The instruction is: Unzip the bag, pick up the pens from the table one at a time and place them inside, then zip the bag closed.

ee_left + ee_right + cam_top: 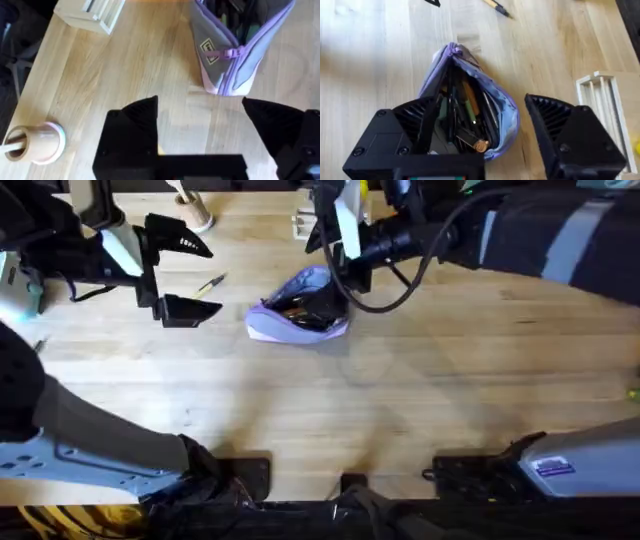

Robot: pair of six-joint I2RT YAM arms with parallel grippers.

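The lavender bag [298, 315] lies unzipped near the table's [400, 400] far middle, its mouth gaping. Inside it I see dark pens [470, 117] among other slim items. My right gripper [340, 278] hovers just above the bag, and in the right wrist view it [485, 127] is open with one finger on each side of the bag [502, 107]. A yellowish pen [211, 283] with a dark tip lies on the wood left of the bag. My left gripper [193, 277] is open above that pen. In the left wrist view, the bag's end [235, 60] lies beyond the left fingers [135, 120].
A white slatted rack [303, 225] stands behind the bag, also in the right wrist view [605, 100]. A small wooden spool [197, 215] sits at the far left of the table. The near half of the table is bare wood.
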